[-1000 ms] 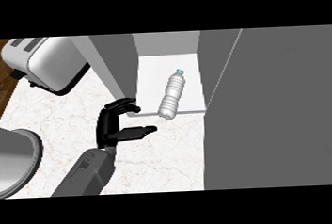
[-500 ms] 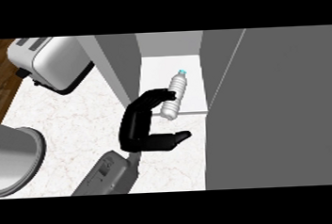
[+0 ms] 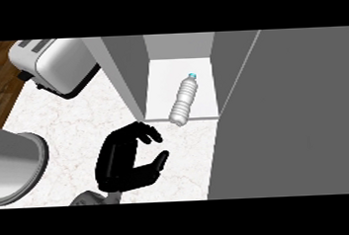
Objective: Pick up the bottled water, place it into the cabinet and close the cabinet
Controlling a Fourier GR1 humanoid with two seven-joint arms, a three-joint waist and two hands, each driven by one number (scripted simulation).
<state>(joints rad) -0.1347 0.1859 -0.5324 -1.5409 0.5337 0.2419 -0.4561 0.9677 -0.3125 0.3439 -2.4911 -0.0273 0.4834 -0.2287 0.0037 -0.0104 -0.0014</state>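
Observation:
The clear water bottle (image 3: 184, 98) with a blue cap lies on its side on the white floor of the open cabinet (image 3: 160, 85), cap pointing away from me. Its base is near the shelf's front edge. My left hand (image 3: 124, 163) hovers over the marble counter just in front of the cabinet, below and left of the bottle. Its fingers are loosely curved, its thumb is spread, and it holds nothing. The fingertips (image 3: 145, 133) are a short way from the bottle's base and do not touch it. My right hand does not show.
A wide grey cabinet door (image 3: 294, 114) stands open on the right and hides that side of the counter. The cabinet's grey side panel (image 3: 120, 72) rises on the left. A silver toaster (image 3: 55, 65) sits at back left and a large grey round vessel (image 3: 12, 166) at the left edge.
Half a second ago the left hand's fingers reached up against the bottle's lower end. The hand has since drawn back toward me and to the left, while the bottle stays lying in the cabinet.

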